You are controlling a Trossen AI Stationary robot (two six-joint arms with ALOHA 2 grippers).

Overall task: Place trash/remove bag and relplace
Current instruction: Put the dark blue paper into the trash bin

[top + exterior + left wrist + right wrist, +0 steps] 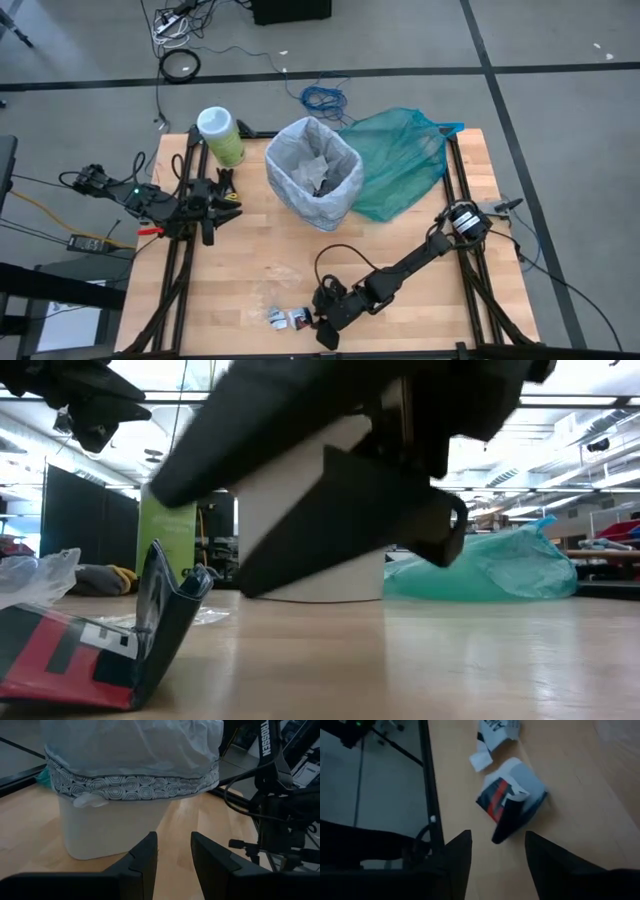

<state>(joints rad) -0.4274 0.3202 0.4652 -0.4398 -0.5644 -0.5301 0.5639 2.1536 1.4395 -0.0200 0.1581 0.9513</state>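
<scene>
1. High view: the bin (314,172) stands at the far middle of the table (400,310), lined with the pale bag (345,160), a few scraps of trash (318,178) inside; a teal bag (400,160) lies touching its right side; a green canister (221,135) stands to its left; the left gripper (228,199) waits near the table's left edge; the right gripper (318,322) is low at the near edge, beside the wrappers (288,318).
2. Low view: a red-and-dark wrapper (95,650) lies folded on the table; the right arm's dark body fills the upper picture.
3. Left wrist view: the fingers (145,862) stand apart, empty, facing the bin (107,827) and bag (135,745).
4. Right wrist view: the fingers (460,852) are apart; the red-and-dark wrapper (512,795) lies just ahead, ungripped; a white scrap (482,759) lies beyond it.
</scene>
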